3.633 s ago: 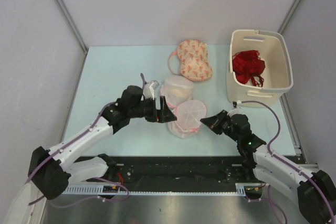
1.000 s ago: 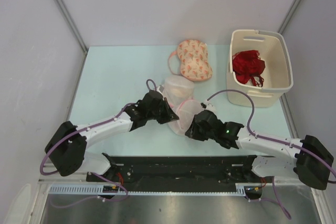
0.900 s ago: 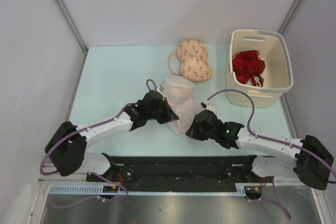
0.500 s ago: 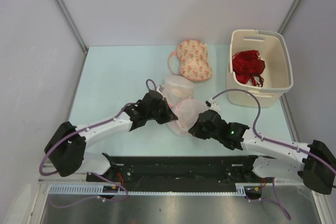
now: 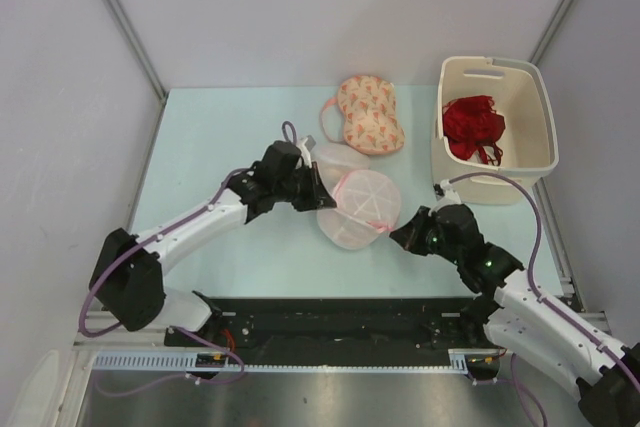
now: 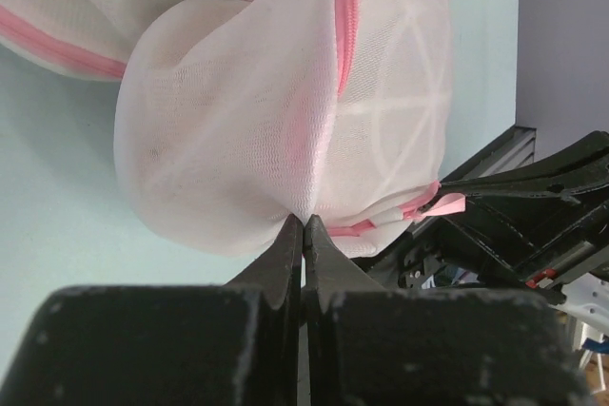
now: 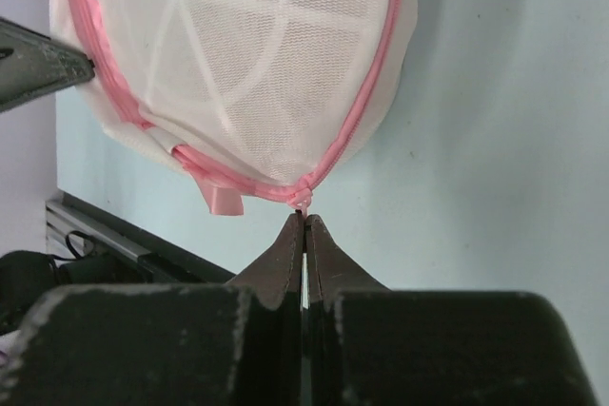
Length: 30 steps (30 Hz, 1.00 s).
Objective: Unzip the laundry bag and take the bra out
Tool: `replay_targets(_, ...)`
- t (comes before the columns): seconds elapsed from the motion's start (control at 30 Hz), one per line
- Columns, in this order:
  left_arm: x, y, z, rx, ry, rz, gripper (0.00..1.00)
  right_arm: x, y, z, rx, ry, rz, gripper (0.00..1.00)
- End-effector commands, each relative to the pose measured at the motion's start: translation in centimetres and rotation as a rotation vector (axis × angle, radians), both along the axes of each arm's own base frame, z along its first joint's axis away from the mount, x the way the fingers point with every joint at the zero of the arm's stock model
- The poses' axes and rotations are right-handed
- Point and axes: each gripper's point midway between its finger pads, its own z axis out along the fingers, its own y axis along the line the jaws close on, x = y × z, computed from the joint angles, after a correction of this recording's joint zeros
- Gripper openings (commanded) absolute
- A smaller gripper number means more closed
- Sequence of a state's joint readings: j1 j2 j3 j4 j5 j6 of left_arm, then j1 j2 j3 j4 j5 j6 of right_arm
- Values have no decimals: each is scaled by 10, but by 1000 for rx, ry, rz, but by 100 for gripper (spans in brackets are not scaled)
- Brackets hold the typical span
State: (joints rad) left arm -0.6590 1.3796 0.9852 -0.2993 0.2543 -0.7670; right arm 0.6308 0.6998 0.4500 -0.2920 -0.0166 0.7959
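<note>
The left claw [image 6: 303, 227] is pinched fully closed on the mesh of the laundry bag [image 6: 285, 111], which bulges straight ahead of its tips. The right claw [image 7: 304, 223] is clamped on the pink zipper trim [image 7: 303, 203] at the bag's rim, and the dome spreads just beyond it.

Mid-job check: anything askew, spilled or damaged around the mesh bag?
Nothing looks spilled or damaged. Only the round white mesh laundry bag with pink zipper trim sits askew, held tilted: the left gripper pinches its mesh, the right gripper pinches the trim.
</note>
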Motion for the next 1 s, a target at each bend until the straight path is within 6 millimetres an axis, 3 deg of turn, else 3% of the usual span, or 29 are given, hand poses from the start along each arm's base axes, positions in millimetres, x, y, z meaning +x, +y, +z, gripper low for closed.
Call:
replay_targets(0.0,14,-4,12,19,-66,-78,0,-3,-7,-14,-100,-28,89,0)
replay_targets(0.2,38,-18,-10,64,-27,-89,0,-8,13,-5,-43,-39,138,0)
replay_targets(0.27,39,-27,-5,31,-28,-118,1,-12,23,4,-23,-58,131,0)
replay_targets(0.37,40,-27,5,36,-55,-135,35,-17,32,9,-20,-59,91,0)
replay_targets(0.4,36,-24,8,45,-58,-141,67,-18,33,9,-16,-59,82,0)
replay_targets(0.43,33,-20,22,38,-98,-147,77,-17,34,9,-16,-59,66,0)
replay_targets(0.5,26,-10,31,68,-119,-134,97,-19,39,7,-3,-37,56,0)
replay_targets(0.6,5,1,51,72,-155,-133,99,-16,43,3,-3,-25,40,0)
replay_targets(0.7,-29,-9,52,2,-115,-183,95,-13,46,1,0,-24,37,0)
replay_targets(0.73,-47,-15,40,-21,-51,-200,94,-12,46,1,2,-25,31,0)
replay_targets(0.8,-62,-33,41,-109,-24,-235,93,-12,48,0,3,-21,30,0)
replay_targets(0.83,-80,-44,33,-148,46,-261,94,-11,48,0,2,-20,29,0)
replay_targets(0.87,-84,-53,36,-180,46,-273,94,-11,48,0,2,-20,29,0)
replay_targets(0.97,-91,-66,15,-131,125,-242,95,-12,45,-1,-3,-17,24,0)
